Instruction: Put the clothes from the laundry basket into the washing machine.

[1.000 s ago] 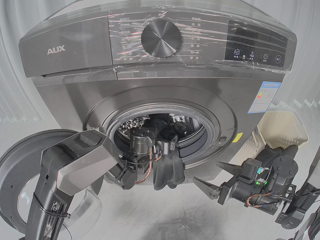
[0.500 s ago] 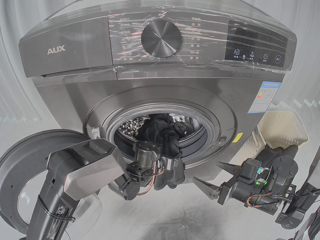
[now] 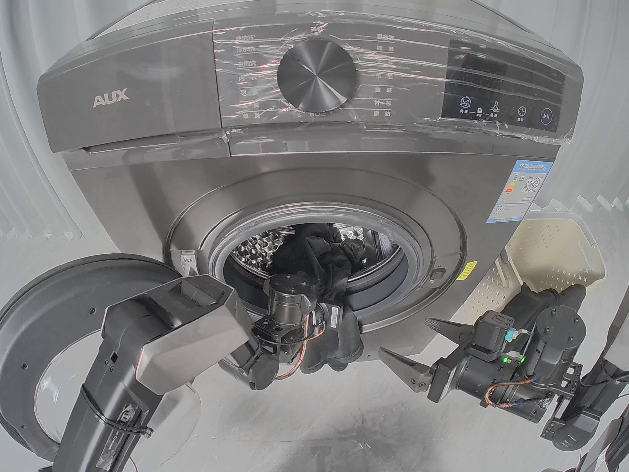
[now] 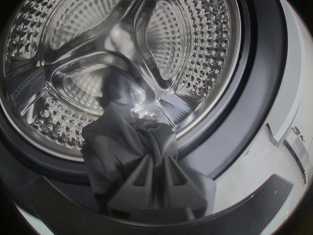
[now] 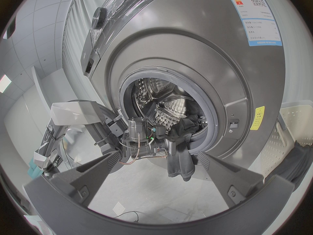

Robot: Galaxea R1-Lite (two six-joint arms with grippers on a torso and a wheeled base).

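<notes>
**Load at the door:** The left claw, clamped tight on a bunched dark garment, holds at the mouth of the washing machine. The machine's door stands swung open on the robot's left. Part of the dark garment lies just inside the drum. The rest drapes over the rubber lip and hangs down the front of the machine. The right claw hangs empty with its fingers spread wide, low in front of the machine and beside the laundry basket. More dark clothes appear to lie in the basket, though the arm hides much of them. The step in hand looks to be the loading of this one piece. The next move likely calls for the left claw to push deeper past the lip before letting go. That way the hanging tail would follow into the drum rather than slide out onto the floor.
</notes>
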